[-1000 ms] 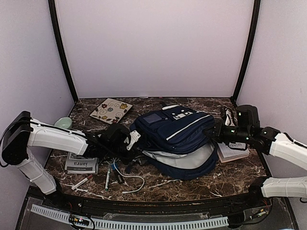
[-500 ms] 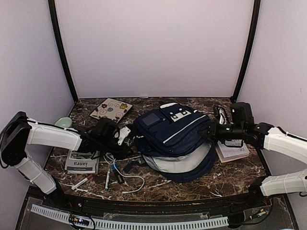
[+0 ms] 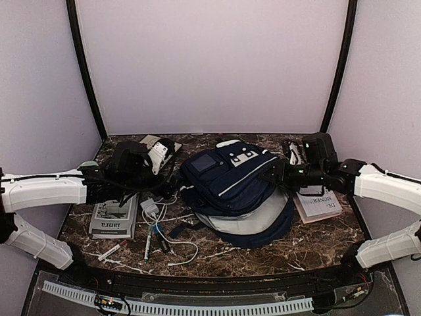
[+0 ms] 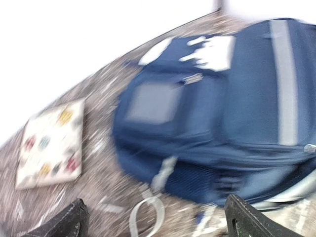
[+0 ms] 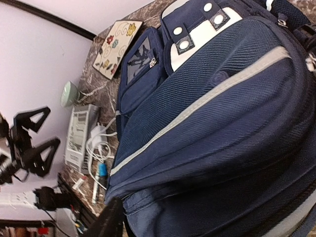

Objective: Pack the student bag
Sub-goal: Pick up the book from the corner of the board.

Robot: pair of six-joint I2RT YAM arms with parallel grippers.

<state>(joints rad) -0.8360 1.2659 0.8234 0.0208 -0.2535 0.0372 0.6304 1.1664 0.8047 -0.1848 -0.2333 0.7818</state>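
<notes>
Left end effector (image 3: 161, 153) hangs with its fingers spread wide and nothing between them, just left of the one student bag (image 3: 230, 184), which lies flat at the middle of the bench (image 3: 316, 247). Right end effector (image 3: 273, 174) is at the bag's right side; whether it is apart or clamped I cannot tell. Two booklets flank the bag, a left booklet (image 3: 113, 220) and a right booklet (image 3: 317, 201). One flowered tile (image 4: 47, 143) lies far left, one white charger (image 3: 151, 207) and a few pens (image 3: 148, 247) near left.

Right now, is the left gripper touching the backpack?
Apart. The right wrist view shows the left gripper open and well off to the side, with a booklet lying on the table between it and the backpack.
</notes>
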